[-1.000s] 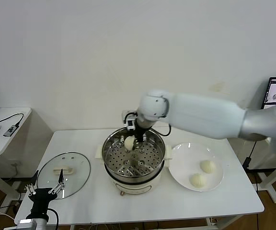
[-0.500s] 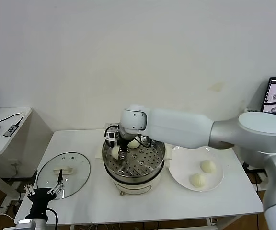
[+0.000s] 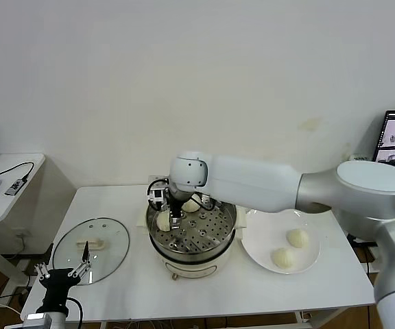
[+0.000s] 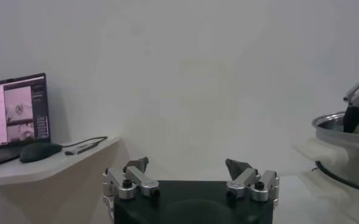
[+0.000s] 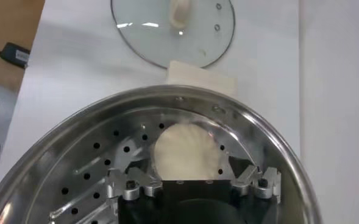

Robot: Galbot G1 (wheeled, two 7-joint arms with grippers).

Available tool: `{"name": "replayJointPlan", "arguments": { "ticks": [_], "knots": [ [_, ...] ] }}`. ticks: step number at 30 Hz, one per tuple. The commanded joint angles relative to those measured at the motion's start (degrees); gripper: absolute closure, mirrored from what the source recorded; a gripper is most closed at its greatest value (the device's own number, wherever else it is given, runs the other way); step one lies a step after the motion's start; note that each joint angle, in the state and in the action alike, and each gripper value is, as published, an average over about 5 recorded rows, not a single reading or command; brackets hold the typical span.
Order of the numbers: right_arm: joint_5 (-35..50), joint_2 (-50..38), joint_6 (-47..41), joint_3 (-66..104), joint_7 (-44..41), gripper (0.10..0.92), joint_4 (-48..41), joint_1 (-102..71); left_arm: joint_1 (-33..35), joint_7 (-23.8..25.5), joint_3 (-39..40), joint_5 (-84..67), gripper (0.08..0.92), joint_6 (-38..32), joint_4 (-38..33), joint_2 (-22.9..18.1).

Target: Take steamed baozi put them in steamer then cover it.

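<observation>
Right gripper (image 5: pixel 194 182) is hanging open over a bun (image 5: pixel 185 150) at the steamer's (image 3: pixel 158 236) left rim, left gripper (image 4: pixel 189 175) idling open; 2 buns (image 3: pixel 296 238) waiting on the plate (image 3: pixel 262 219), needing fetching next.

Bright even indoor light, soft shadows under the steamer (image 3: pixel 192 236), glare streaks on the cover (image 5: pixel 173 27), left wrist view slightly hazy.
</observation>
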Motion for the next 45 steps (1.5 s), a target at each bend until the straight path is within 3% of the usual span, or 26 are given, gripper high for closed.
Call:
{"name": "replayJointPlan", "arguments": {
  "ticks": [1,11,20,31,45],
  "knots": [
    [-5.9,-14.6,7.0,1.7,-13.9,0.203,8.9,8.8,-0.2,0.1,0.2,0.1,0.177,0.0,-0.3,0.1],
    [-16.3,-38.3,15.9,2.9,-21.9,0.203,21.7,8.3,-0.5,0.2,1.1,0.7,0.177,0.3,-0.6,0.3],
    [-28.2,-51.9,21.0,16.6,-22.7,0.203,24.5,-11.9,-0.4,0.4,1.2,1.3,0.177,0.4,-0.8,0.6],
    [-34.5,-53.3,21.8,25.8,-19.2,0.203,23.1,-31.0,0.0,0.5,1.0,2.0,0.177,0.5,-1.0,0.3],
    [-36.2,-47.0,20.1,27.5,-15.7,0.203,17.4,-36.4,0.3,0.4,0.6,2.4,0.177,0.3,-0.7,0.0]
  ]
}}
